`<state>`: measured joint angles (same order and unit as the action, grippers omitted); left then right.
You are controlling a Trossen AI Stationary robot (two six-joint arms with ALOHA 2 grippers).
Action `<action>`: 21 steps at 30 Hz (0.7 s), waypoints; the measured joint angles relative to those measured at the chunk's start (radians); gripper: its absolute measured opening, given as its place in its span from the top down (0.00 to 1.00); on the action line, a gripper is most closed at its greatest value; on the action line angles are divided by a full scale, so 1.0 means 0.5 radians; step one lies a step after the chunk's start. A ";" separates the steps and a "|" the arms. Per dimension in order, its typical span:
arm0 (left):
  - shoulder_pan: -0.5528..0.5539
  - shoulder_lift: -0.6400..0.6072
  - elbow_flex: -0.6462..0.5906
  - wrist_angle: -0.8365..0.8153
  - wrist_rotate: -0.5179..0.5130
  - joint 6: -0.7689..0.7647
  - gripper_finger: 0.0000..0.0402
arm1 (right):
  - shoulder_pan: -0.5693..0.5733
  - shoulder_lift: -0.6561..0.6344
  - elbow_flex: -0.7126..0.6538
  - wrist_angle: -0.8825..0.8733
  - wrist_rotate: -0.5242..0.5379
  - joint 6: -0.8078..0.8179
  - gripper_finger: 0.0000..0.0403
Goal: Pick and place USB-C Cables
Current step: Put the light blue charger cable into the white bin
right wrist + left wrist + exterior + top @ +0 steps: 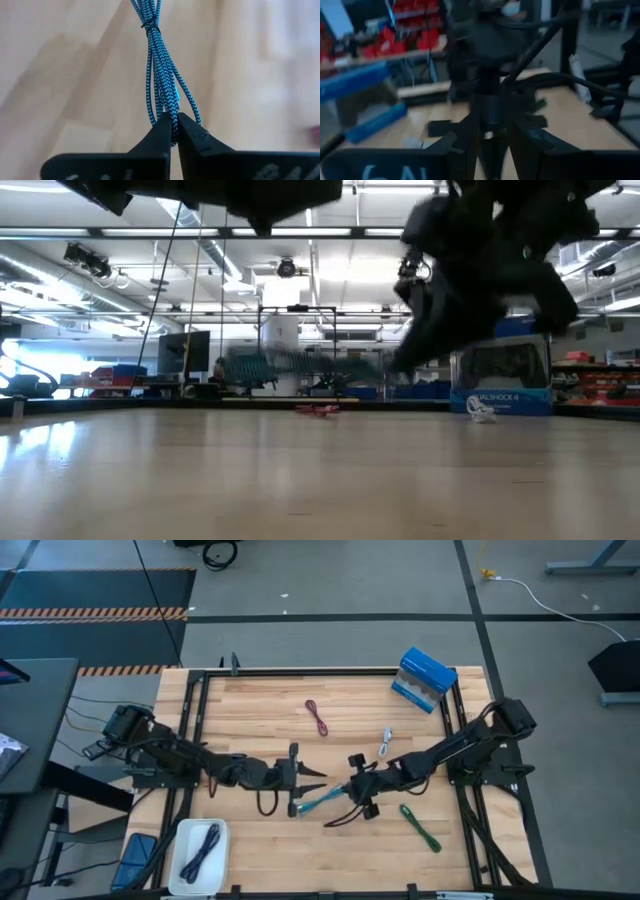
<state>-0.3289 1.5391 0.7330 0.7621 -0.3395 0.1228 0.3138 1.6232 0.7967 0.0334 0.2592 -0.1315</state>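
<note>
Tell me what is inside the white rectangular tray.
The white rectangular tray at the table's near left corner holds one dark purple cable bundle, lying lengthwise. Nothing else shows inside it; the tray floor beneath the bundle is covered.

One cable (200, 852) lies in the tray (222, 832) at the table's (260, 700) near-left corner, the box (424, 679) apparently far-right.

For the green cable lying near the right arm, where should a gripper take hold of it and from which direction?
Grip the green cable at mid-length, coming straight down from above with the fingers across its narrow width. It lies flat and diagonal on the table, apart from the other cables, so a crosswise pinch should catch the whole bundle.
</note>
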 joint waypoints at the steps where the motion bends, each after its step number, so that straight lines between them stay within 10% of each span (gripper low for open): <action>1: -0.014 -0.010 0.000 0.035 -0.001 0.047 0.74 | 0.000 -0.052 0.000 0.020 0.032 -0.004 0.97; 11: -0.125 -0.475 -0.012 -0.407 -0.559 0.144 0.63 | -0.008 -0.621 0.000 0.082 0.298 -0.117 0.97; 21: -0.086 -0.632 -0.165 -0.512 -0.599 0.023 0.47 | 0.036 -0.736 0.000 0.128 0.386 -0.181 0.97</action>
<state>-0.3722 1.2229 0.6504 0.5061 -0.6392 0.1346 0.3316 1.2553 0.7967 0.0972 0.4520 -0.2218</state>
